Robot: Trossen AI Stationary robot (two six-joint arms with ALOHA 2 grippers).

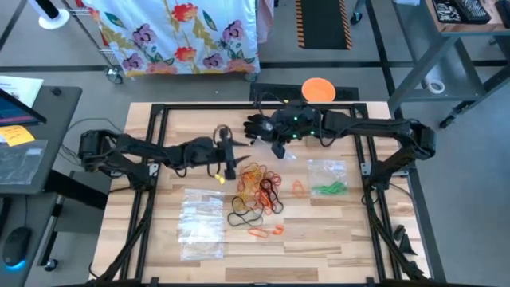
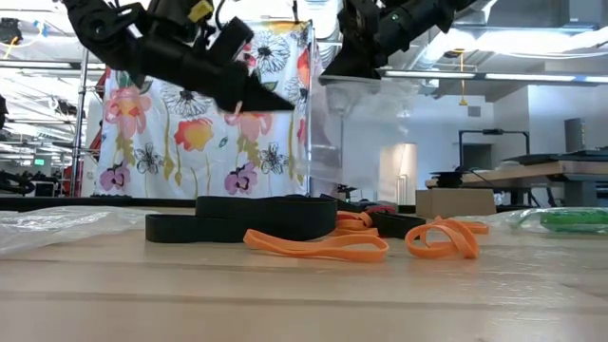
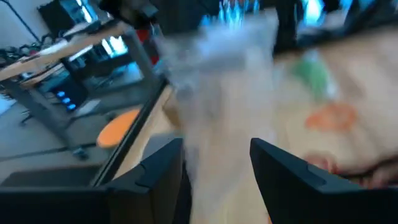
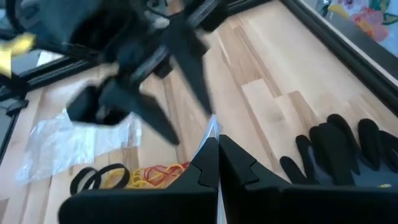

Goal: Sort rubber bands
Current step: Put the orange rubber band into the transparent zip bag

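Note:
A heap of rubber bands point(image 1: 259, 190) in orange, yellow, red and black lies mid-table; orange and black ones point(image 2: 318, 245) show close in the low view. My right gripper point(image 4: 217, 155) is shut on a clear plastic bag point(image 2: 366, 128), held up above the table beside a black glove point(image 4: 336, 149). My left gripper point(image 4: 180, 121) stands open just left of that bag, fingers spread by its upper edge; I cannot tell whether they touch it. In the left wrist view the bag point(image 3: 217, 93) hangs right before the open fingers point(image 3: 155, 174). My right gripper pinches the clear bag's upper edge point(image 4: 211, 127) between its two shut fingers, which slant down from the table's far right. The bag hangs below the fingers, lifted clear of the table point(image 2: 361, 142). One layer or several, I cannot tell.
Flat clear bags point(image 1: 201, 223) lie at the near left. A clear bag with green bands point(image 1: 328, 183) lies to the right of the heap. Loose orange bands point(image 1: 267, 231) lie nearer the front. An orange disc point(image 1: 319, 88) sits past the table's far edge.

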